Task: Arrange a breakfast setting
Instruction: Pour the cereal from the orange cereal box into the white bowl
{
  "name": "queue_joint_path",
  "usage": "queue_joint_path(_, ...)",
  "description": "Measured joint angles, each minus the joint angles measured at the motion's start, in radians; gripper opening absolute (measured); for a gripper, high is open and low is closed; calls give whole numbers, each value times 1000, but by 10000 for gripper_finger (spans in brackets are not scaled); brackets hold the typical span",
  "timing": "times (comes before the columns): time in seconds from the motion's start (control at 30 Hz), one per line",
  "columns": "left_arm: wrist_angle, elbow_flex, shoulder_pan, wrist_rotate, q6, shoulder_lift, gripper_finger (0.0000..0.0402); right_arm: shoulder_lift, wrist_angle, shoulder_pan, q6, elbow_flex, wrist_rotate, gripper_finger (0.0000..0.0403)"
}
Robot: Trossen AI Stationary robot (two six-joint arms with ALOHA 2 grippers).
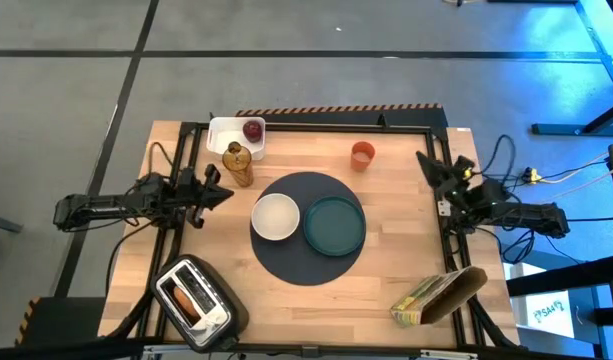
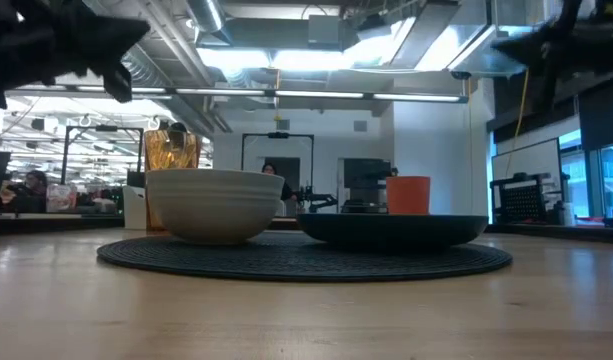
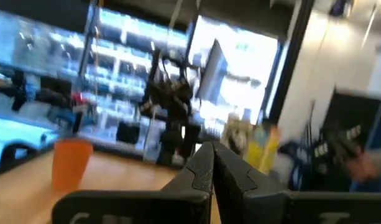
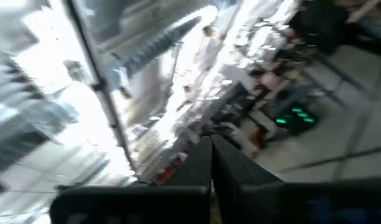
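A round dark-grey mat (image 1: 308, 262) lies mid-table. On it sit a white bowl (image 1: 275, 216) at its left and a teal plate (image 1: 334, 224) at its right. A small orange cup (image 1: 362, 155) stands on the bare wood toward the far edge. A red fruit (image 1: 253, 129) lies in a white tray (image 1: 226, 132) at the far left. My left gripper (image 1: 226, 192) is shut and empty, raised at the table's left side beside the bowl. My right gripper (image 1: 423, 158) is shut and empty at the right side, in the air.
An amber jar (image 1: 237, 165) stands between the tray and the bowl. A silver toaster (image 1: 194, 300) with a brown piece in its slot sits at the near left corner. A yellow-green cereal bag (image 1: 441, 295) lies at the near right. Bare wood shows in front of the mat.
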Motion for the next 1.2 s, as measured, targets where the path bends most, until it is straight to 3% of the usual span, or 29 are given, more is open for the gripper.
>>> queue_joint_path(0.2,-23,133,0,-6,-2,49,0,83,-16,0,-13,130,-218,3)
queue_joint_path(0.37,-171,342,-24,-5,39,269,0,237,-170,0,-60,315,-382,33)
queue_joint_path(0.47,-170,467,-58,-34,84,469,0,335,-402,0,-135,477,-504,71)
queue_joint_path(0.63,-178,653,-107,-148,84,785,0,505,-950,0,-299,789,-669,144)
queue_joint_path(0.8,-172,858,-166,-165,81,1029,2,630,-1340,0,-447,1062,-795,197)
queue_joint_path(1.03,-173,1139,-270,-212,88,1318,74,725,-1665,0,-545,1365,-995,239)
queue_joint_path(1.2,-174,1297,-309,-212,156,1475,142,769,-1844,1,-509,1470,-1076,264)
